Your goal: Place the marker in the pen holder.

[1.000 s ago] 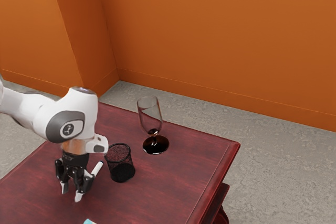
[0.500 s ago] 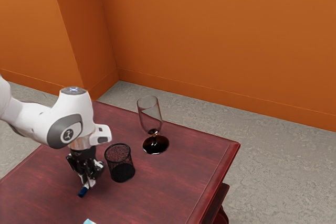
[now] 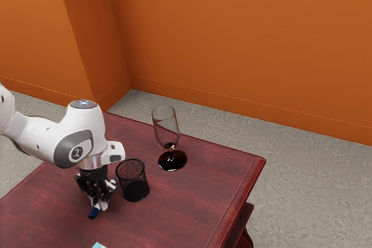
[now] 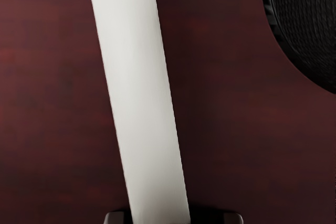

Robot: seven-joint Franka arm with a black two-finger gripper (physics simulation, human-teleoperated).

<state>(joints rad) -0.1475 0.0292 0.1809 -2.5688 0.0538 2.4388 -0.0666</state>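
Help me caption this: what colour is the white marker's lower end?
Lower end: dark blue, clearest in exterior view.

A pen holder (image 3: 133, 189) stands on the tabletop (image 3: 186, 201) between a glass (image 3: 167, 125), toward the exterior view's right, and a marker (image 3: 93, 213) at the end effector (image 3: 99, 202).

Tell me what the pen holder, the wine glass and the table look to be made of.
Pen holder: probably black-coated metal mesh, going by its fine, see-through grid.
Wine glass: smooth, glossy glass or clear plastic; the background shows through its bowl.
Table: seemingly stained wood, dark red with a slight sheen, judging by streaky grain.
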